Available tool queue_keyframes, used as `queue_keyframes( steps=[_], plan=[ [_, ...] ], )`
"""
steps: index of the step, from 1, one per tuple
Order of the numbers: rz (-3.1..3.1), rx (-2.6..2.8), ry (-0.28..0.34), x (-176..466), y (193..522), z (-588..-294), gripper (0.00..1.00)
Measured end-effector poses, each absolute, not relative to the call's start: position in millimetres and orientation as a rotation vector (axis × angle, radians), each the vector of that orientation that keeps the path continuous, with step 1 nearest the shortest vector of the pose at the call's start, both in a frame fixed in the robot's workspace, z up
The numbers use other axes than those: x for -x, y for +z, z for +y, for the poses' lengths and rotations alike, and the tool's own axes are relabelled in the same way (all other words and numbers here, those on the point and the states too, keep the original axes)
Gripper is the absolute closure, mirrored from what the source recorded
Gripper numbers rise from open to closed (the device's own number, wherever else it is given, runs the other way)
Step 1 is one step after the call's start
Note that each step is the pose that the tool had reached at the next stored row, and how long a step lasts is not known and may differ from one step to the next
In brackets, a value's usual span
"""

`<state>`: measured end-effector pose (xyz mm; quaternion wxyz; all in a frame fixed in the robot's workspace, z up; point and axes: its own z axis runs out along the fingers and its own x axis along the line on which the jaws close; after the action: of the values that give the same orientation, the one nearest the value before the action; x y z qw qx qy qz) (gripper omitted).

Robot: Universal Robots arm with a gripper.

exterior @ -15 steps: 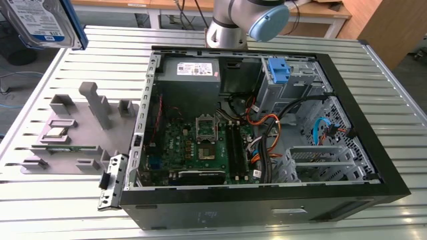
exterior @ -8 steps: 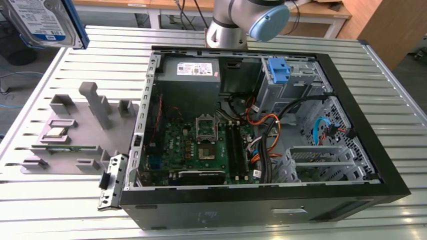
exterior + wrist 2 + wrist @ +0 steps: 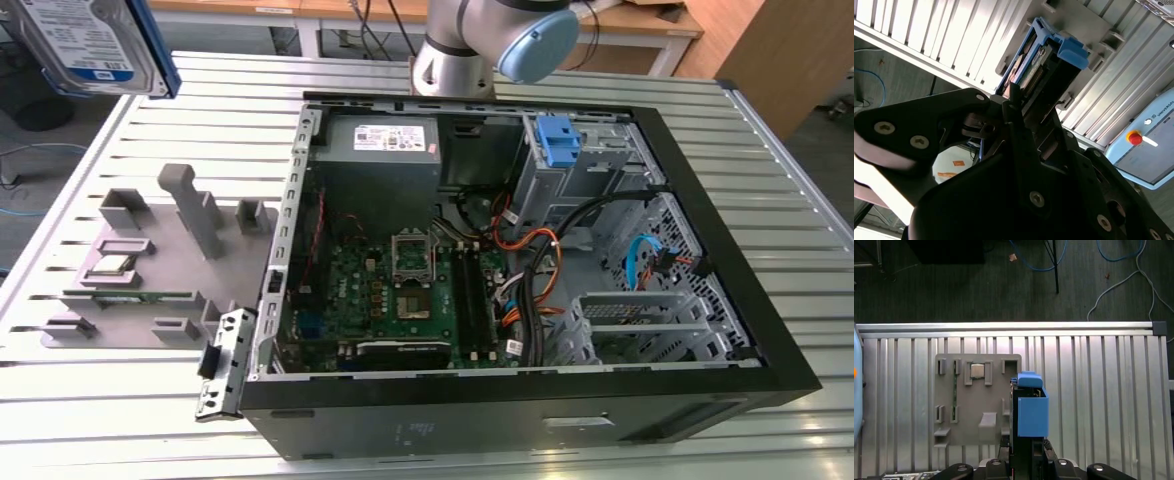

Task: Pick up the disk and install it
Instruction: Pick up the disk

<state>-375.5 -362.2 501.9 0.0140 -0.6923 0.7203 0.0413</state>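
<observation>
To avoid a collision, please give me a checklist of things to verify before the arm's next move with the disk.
1. The gripper clamps the disk: ok.
2. The disk is clear of the grey fixture: ok.
3. The computer case is open: ok.
4. The drive cage is free: cannot tell; a blue bracket sits at it.
5. The cables are away from the cage: not ok, they run beside it.

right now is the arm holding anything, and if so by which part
Yes: the flat silver metal hard drive with the blue plastic bracket. The gripper is shut on it at the end opposite the bracket's blue tab.
</observation>
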Motion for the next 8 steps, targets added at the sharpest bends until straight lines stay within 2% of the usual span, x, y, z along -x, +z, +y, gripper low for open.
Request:
queue_keyframes(
  steps=[8],
  plan=[
    [2.243,2.156,0.129,361,502,-362,0.65]
  ],
)
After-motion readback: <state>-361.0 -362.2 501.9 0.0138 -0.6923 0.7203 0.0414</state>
